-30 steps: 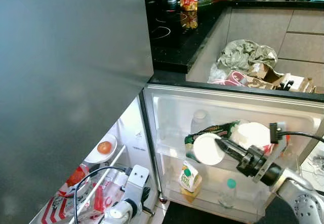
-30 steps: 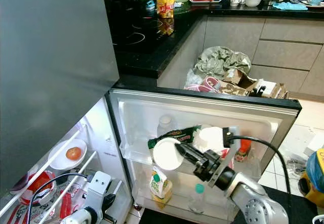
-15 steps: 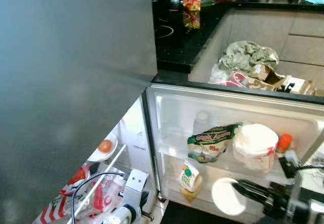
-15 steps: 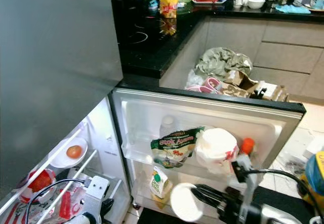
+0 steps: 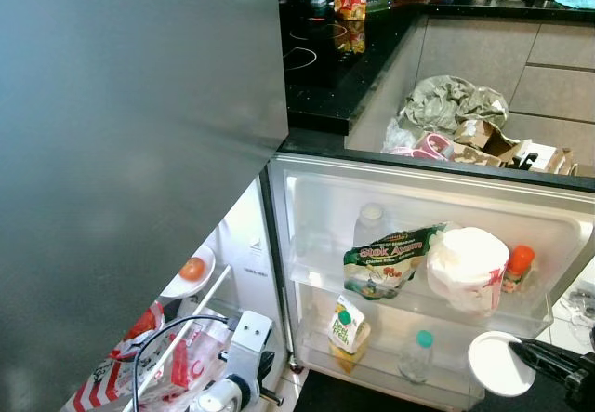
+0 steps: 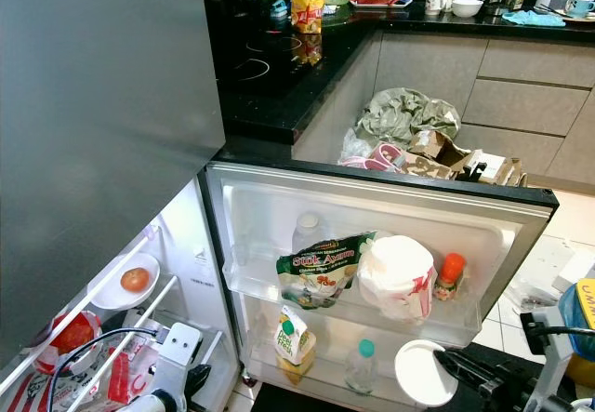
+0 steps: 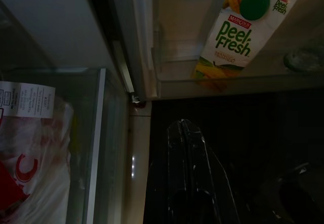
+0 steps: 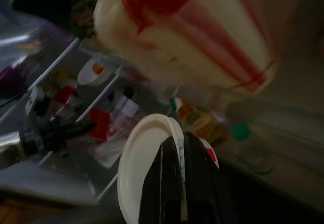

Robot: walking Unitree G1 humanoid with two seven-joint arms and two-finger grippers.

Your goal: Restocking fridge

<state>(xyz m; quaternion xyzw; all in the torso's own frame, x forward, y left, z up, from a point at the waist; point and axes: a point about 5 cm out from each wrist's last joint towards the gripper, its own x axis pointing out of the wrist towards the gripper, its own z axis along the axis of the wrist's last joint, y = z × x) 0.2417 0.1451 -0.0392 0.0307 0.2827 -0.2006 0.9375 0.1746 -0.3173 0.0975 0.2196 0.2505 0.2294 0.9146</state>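
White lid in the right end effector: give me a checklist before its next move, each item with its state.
1. Right end effector shut on the white lid: ok.
2. Fridge door open: ok.
3. Lid clear of the door shelves: ok, it hangs off the lower shelf's right end.
4. White tub on the upper door shelf has its own lid: cannot tell.
5. Left end effector out of the way, low by the juice carton: ok.

my left arm is silver-white with a boxy wrist block and a black cable looping over it. both the left tool [image 7: 188, 148] and right tool [image 8: 174, 155] have long glossy black fingers.
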